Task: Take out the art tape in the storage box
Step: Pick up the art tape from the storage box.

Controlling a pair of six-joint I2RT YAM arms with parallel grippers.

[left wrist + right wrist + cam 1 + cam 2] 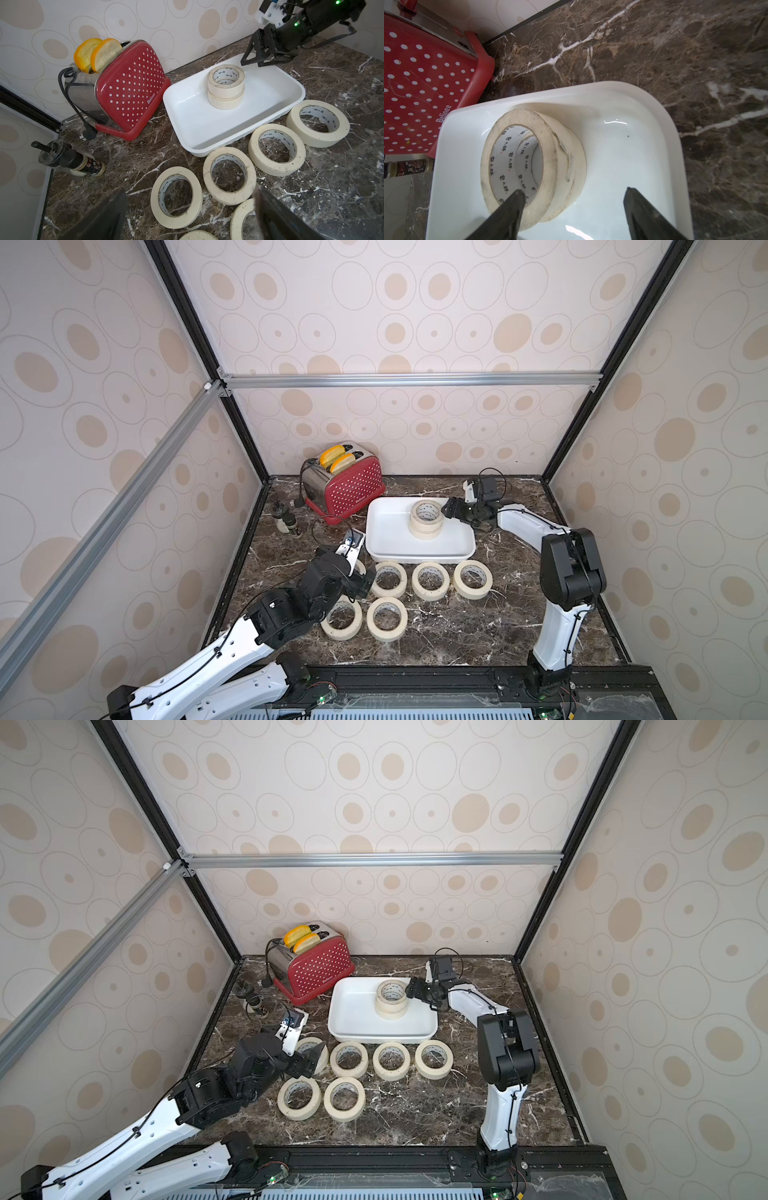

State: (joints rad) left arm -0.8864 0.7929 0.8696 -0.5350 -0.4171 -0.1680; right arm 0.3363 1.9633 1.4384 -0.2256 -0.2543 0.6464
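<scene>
From my station, the art tape inside the storage box is a stack of two cream paper rings. They are matte and a little scuffed at the edges, each with a white core printed in small dark characters. The box is glossy white plastic, shallow, with rounded corners and a low rim. It sits on the dark brown marble-look surface, which is veined in white. The top roll sits slightly off-centre on the lower roll.

My right end effector is partly spread and grips nothing. One black tapered finger has its tip just beside the stack, outside the top roll's core. The other finger stands clear outside the stack, over the box floor.

My left end effector is spread wide and empty above the loose rolls, six of them lying flat on the surface in front of the box. Only its blurred dark fingertips show in the wrist view, and in both top views it hides much of one roll.

By the box's far left corner stands a red toaster with white dots and brushed metal ends. Two yellow-crusted slices sit in its slots. A spice jar stands near the surface's edge, its label too small to read.
</scene>
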